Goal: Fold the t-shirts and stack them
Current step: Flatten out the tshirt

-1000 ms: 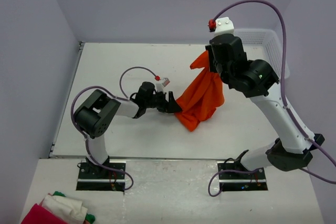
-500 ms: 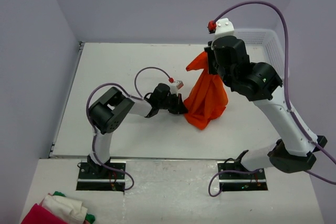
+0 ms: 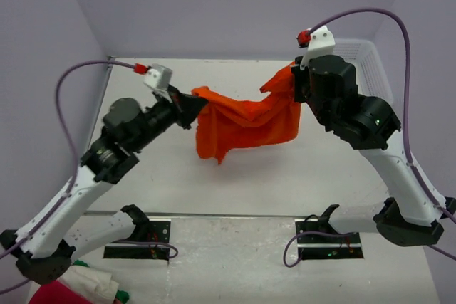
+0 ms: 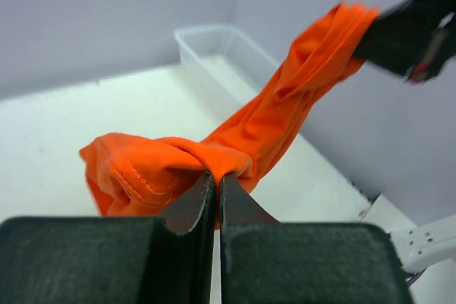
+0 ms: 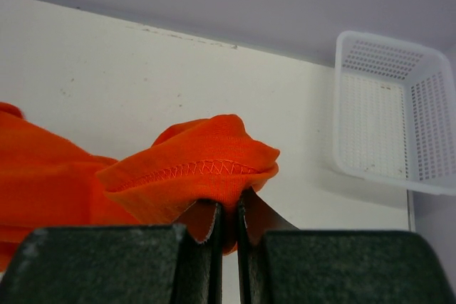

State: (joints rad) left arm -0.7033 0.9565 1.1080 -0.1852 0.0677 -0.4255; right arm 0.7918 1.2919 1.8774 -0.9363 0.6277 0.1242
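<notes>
The plain bright orange cloth t-shirt (image 3: 246, 122) hangs stretched between both grippers over the white table (image 3: 157, 169). The left gripper (image 3: 197, 102) is clamped tight on a bunched corner. The right gripper (image 3: 292, 80) pinches a stitched hem, with a white mesh plastic basket (image 3: 370, 62) off to its right.

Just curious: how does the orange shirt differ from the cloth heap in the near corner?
The orange t-shirt is one colour; the cloth heap mixes red, white and green. The t-shirt hangs between the left claw and right claw; the heap lies untouched. Both are cloth.
</notes>
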